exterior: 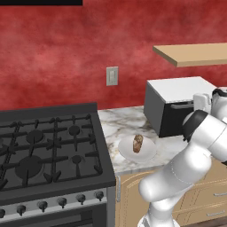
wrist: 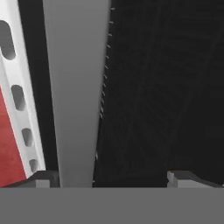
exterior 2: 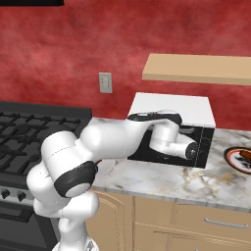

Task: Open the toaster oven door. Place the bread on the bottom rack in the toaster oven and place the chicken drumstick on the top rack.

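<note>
The toaster oven [exterior: 177, 95] [exterior 2: 171, 105], black with a white top, stands on the marble counter against the red wall. The toaster oven door [exterior 2: 208, 142] looks shut. In the hand view its grey bar handle [wrist: 76, 87] runs lengthwise beside the dark window [wrist: 162, 96]. My gripper [wrist: 116, 179] is open right in front of the door, with the bar just inside the left fingertip [wrist: 43, 178]. A white plate [exterior: 126, 153] left of the oven holds a brownish piece of food [exterior: 138, 143]. I cannot tell if it is the bread or the chicken drumstick.
A black gas stove [exterior: 44, 150] fills the left side. A wooden shelf [exterior: 195, 53] hangs above the oven. A dark-rimmed plate [exterior 2: 230, 156] with reddish-brown food [exterior 2: 243, 158] lies on the counter right of the oven. Wooden cabinet fronts [exterior 2: 186, 220] run below.
</note>
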